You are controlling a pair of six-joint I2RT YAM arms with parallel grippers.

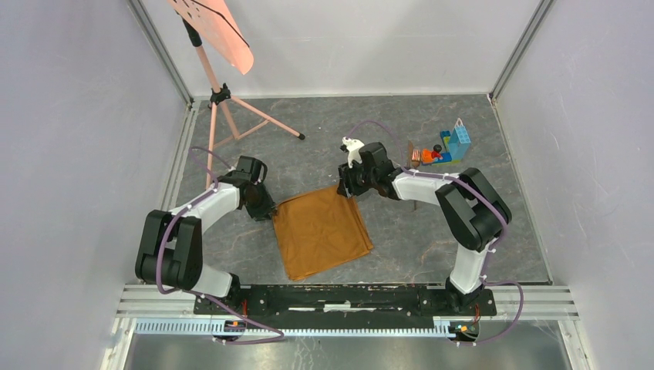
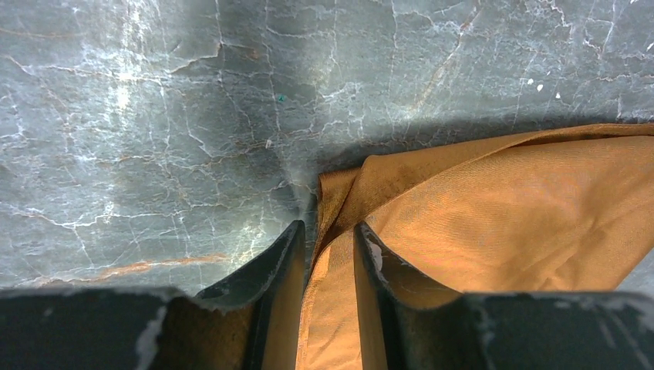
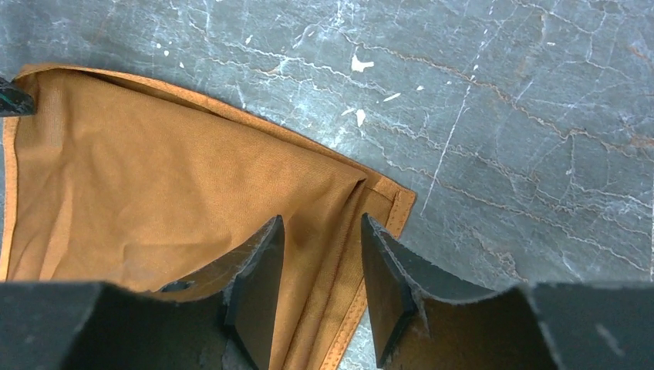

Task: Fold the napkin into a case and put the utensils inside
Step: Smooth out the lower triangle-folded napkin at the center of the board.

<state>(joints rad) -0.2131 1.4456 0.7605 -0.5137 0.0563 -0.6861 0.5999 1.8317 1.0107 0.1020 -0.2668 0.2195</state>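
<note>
The grey marble table looks smooth, so I judge that the cloth can slide on it instead of folding. The napkin lies in the middle of the table between the 2 arms, mostly flat, with 1 corner at each gripper. It is shiny and looks slippery, and this is the main danger: if the 2 arms do not move together, 1 corner can slip out and the fold becomes crooked, or the whole cloth is dragged aside. The left gripper is narrow and not yet closed on the left corner, which rises between the fingers with a shadow under it. I see more than 1 layer there, so it may carry only the upper layer. The right gripper is also narrow, over the far corner, with cloth and a crease in the gap, but I cannot tell if it really bites. A lift from here may leave this corner on the table. The toy bricks lie near the right arm, which can push them. The utensils seem to lie just beside the bricks, too small to see well, and a wide sweep can knock them away.
</note>
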